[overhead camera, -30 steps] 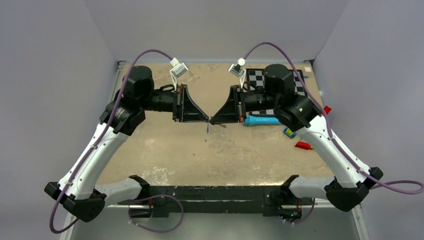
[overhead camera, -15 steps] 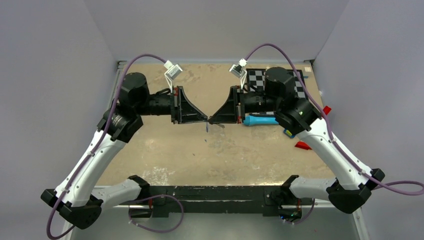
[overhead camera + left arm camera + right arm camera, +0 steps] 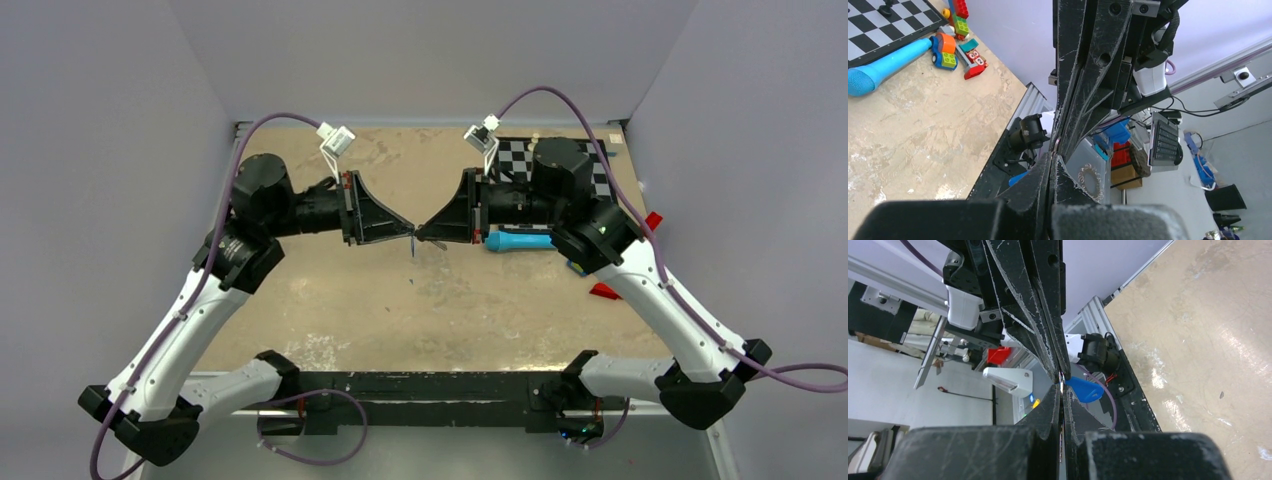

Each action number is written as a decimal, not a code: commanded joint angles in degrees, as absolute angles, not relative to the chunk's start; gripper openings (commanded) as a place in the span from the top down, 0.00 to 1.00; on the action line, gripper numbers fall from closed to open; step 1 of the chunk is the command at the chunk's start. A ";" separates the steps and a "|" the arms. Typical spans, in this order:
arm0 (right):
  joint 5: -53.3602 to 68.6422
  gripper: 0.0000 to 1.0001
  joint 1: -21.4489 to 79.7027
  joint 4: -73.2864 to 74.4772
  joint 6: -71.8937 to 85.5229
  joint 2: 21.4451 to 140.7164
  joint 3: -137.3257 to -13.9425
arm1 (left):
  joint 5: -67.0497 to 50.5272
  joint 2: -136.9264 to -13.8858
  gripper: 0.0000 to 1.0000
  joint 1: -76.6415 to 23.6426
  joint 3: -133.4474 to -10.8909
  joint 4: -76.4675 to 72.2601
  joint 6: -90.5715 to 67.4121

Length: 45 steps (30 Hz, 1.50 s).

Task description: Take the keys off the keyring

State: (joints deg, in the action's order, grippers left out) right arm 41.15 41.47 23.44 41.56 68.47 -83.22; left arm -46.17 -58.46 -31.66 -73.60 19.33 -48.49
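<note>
Top external view: the keys are being held in the air above the middle of the table, as a tiny dark sliver hanging just below the spot where the two gripper tips are meeting. In the right wrist view a bright blue oval piece is being shown joined to them, dangling just beside the tips, with a small metal bit at the pinch itself.

The left gripper is being reached in from the left and the right gripper from the right, tip to tip. The jaws of both are being pressed fully together, and the keys are being pinched where they meet; which part is being gripped by which gripper cannot be told, since the black fingers are crowding the spot in both wrist views.

Just beyond the right gripper, a light-blue tube-shaped tool is being left lying on the table, partly covered by the right arm. A checkerboard is being seen behind it at the far edge. Nearer the right edge, a blue-and-yellow block and a red block are being left well apart from the keys. In the left wrist view a cluster of coloured toy blocks is being shown beside the tool's end.
</note>
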 commanded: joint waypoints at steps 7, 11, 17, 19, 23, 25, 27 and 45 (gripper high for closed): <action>39.38 1.00 42.44 17.90 41.42 69.92 -84.08 | -41.78 -58.71 1.00 -33.05 -72.95 16.81 -51.79; 40.37 1.00 42.45 18.90 41.54 71.08 -86.29 | -41.58 -59.09 1.00 -33.06 -73.52 16.58 -52.87; 43.62 1.00 42.44 19.28 41.56 72.51 -88.23 | -42.18 -60.18 0.75 -33.10 -76.77 18.63 -51.43; 44.03 1.00 42.42 20.14 40.90 72.32 -88.10 | -42.14 -60.25 0.57 -33.05 -77.86 19.63 -50.53; 44.35 1.00 42.42 21.76 39.70 71.91 -87.43 | -41.48 -60.41 0.37 -33.07 -80.27 23.45 -47.25; 44.05 1.00 42.30 23.30 38.51 71.78 -87.39 | -40.96 -60.11 0.31 -33.08 -80.78 25.20 -45.23; 43.58 1.00 42.35 25.05 37.19 71.64 -87.81 | -40.10 -60.02 0.25 -32.98 -81.64 27.37 -42.99; 50.14 1.00 42.34 33.72 30.32 72.47 -93.16 | -44.15 -62.78 0.31 -31.37 -93.34 44.68 -27.68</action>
State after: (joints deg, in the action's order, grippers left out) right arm 45.52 42.26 33.45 31.99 73.69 -90.21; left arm -39.53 -61.58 -31.62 -91.72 42.22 -31.66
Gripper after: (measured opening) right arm 0.013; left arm 0.748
